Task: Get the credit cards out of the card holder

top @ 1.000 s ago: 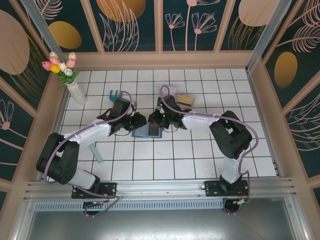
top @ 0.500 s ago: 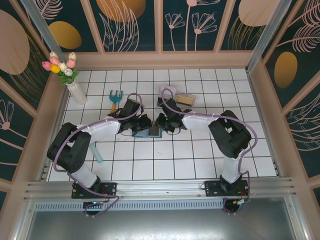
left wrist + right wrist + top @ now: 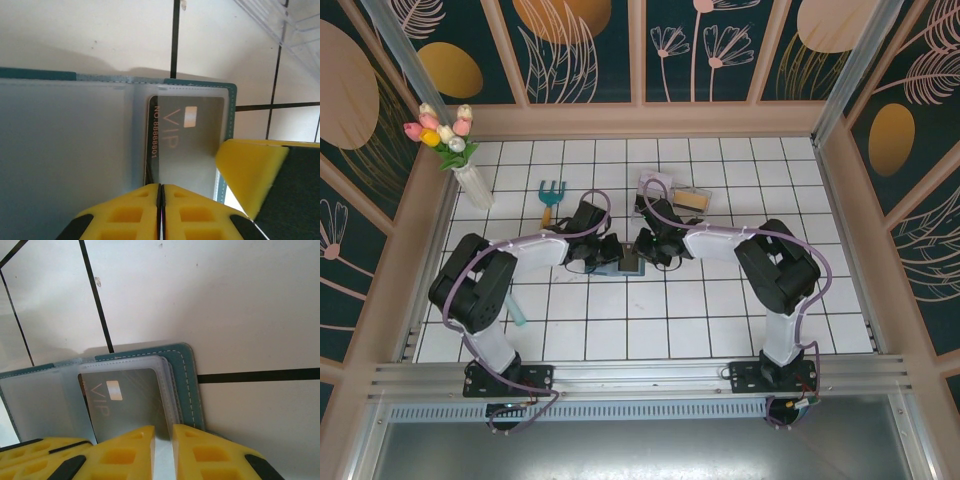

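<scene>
The card holder (image 3: 617, 267) lies open on the white tiles between both grippers; its teal cover (image 3: 188, 385) and frosted sleeves (image 3: 65, 145) show in the wrist views. A grey "VIP" credit card (image 3: 190, 145) (image 3: 132, 400) sits in a sleeve, with its dark numbered edge poking out towards the spine. My left gripper (image 3: 161, 189) (image 3: 606, 252) has its jaws pressed together on that exposed near corner. My right gripper (image 3: 163, 440) (image 3: 642, 250) is shut on the sleeve stack at the holder's edge, and one of its yellow fingers (image 3: 250, 170) shows beside the card.
A clear plastic box (image 3: 689, 198) stands just behind the right gripper. A teal toy rake (image 3: 551, 191) lies at the back left, and a vase of tulips (image 3: 470, 180) stands by the left wall. Wooden walls ring the tiled table (image 3: 700, 320).
My left arm has swung right to the card holder and its jaws have closed at the card's edge. The right gripper has kept its hold and hardly moved.
</scene>
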